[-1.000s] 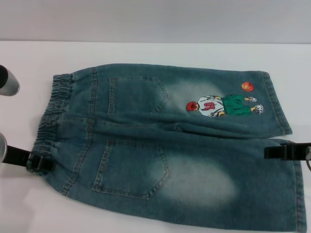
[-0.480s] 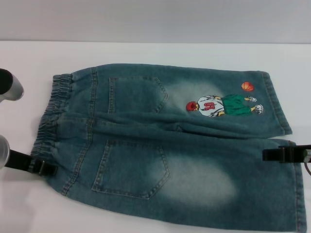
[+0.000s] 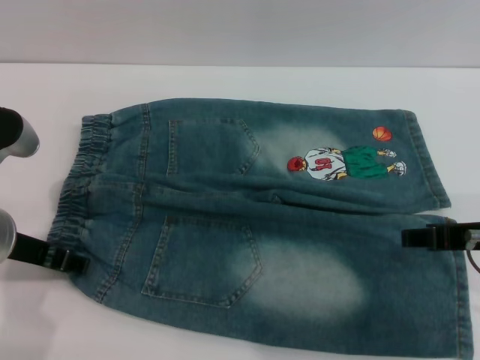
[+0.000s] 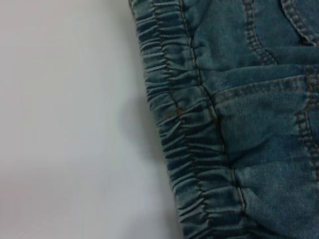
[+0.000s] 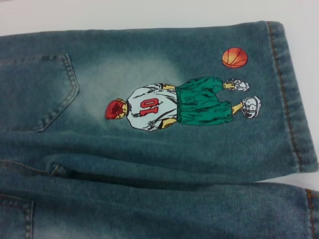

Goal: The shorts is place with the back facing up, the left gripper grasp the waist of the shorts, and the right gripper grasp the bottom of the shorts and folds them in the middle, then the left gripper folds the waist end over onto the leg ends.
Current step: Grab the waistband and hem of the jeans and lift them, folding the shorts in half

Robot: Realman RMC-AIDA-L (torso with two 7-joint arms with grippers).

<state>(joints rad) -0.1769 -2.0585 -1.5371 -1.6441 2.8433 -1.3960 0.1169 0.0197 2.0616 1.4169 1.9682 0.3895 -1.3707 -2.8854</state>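
Observation:
The teal denim shorts lie flat on the white table, back up, with both patch pockets showing. The ruffled waist points left and the leg hems point right. A basketball-player print sits on the far leg. My left gripper rests at the near corner of the waist, overlapping the elastic band. My right gripper hovers above the hem of the near leg. The left wrist view shows the gathered waist close up. In the right wrist view the print and the far leg hem appear.
Silver links of my left arm stand at the table's left edge. Bare white table surrounds the shorts on the far side and to the left. A grey wall runs behind the table.
My left gripper has slid slightly toward the near edge along the waist corner. My right gripper has crept a little left and nearer over the near leg's hem. The shorts have not moved.

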